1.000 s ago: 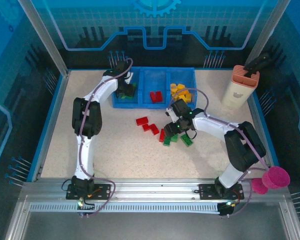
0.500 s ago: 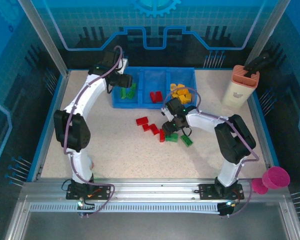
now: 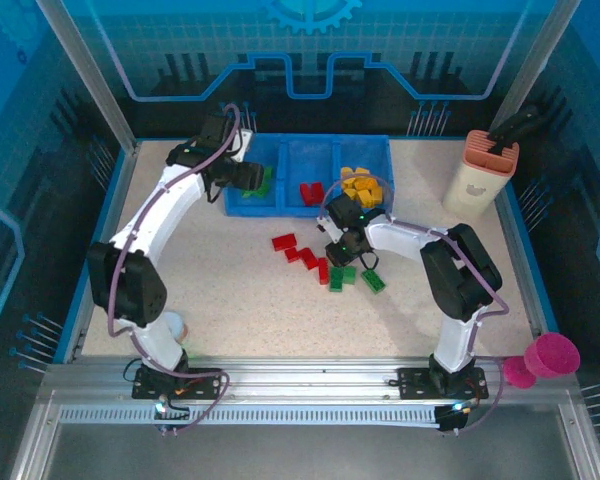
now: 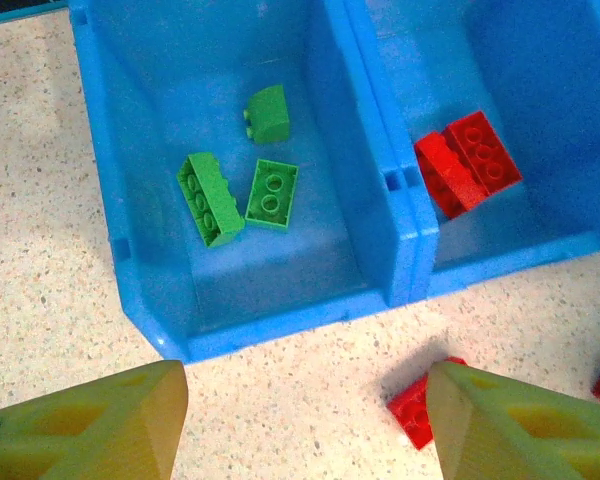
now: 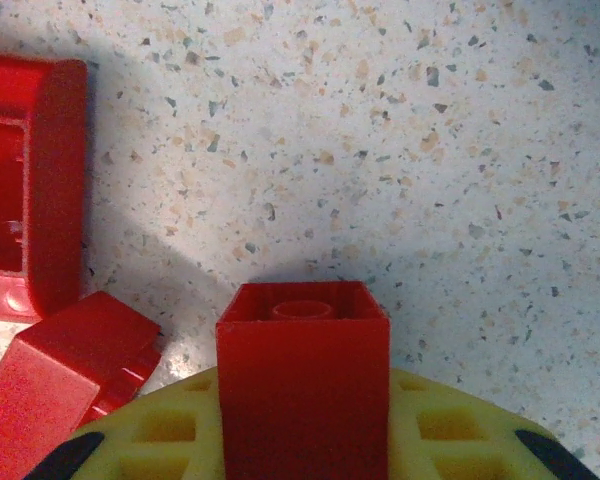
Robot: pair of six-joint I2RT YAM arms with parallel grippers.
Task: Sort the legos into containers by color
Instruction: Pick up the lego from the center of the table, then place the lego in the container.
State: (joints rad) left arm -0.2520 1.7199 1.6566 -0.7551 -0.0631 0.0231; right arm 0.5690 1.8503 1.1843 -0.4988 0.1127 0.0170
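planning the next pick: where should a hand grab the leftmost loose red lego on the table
Likely straight from above, pinching the red lego across its narrow width, on the two long side walls: it lies low and flat on the table.

The legos (image 4: pixel 271 192) and containers (image 4: pixel 365 140) are glossy plastic; the tabletop (image 4: pixel 40 250) is matt, speckled.

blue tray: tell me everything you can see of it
The blue tray is one bright blue piece, plastic by its look, with low walls and three rectangular compartments side by side. It sits flat on the speckled table, toward the far edge. The left compartment holds three green bricks, the middle one two red bricks, and the right one a pile of yellow and orange bricks. The left gripper hovers open by the tray's front wall, with no visible contact.
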